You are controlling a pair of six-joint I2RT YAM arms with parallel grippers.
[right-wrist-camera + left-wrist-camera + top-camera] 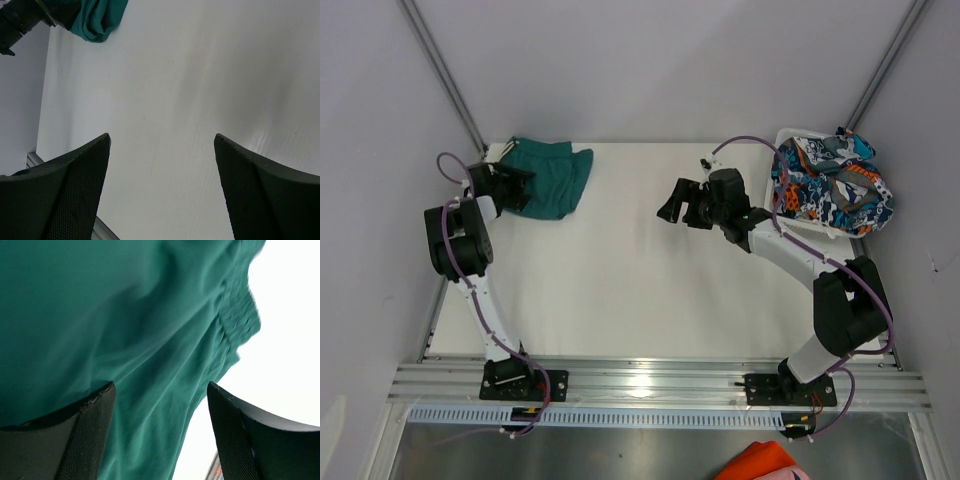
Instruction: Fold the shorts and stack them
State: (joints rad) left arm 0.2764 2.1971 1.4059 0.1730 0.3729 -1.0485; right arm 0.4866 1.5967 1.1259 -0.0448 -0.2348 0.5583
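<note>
The teal-green shorts (552, 176) lie folded at the table's far left corner. My left gripper (512, 186) sits right at their left edge, jaws open, and in the left wrist view the green fabric (130, 330) fills the frame between and beyond the open fingers (95, 430). The printed shorts (830, 185) lie bunched in the white basket (790, 138) at the far right. My right gripper (672, 204) hangs open over bare table near the middle, left of the basket, with nothing between its fingers (85, 185). The teal shorts (100, 20) show far off in the right wrist view.
The white table (640, 280) runs between the two arms. Grey walls close in on the left, back and right. An orange cloth (760, 465) pokes in at the bottom edge, below the metal rail (650, 380).
</note>
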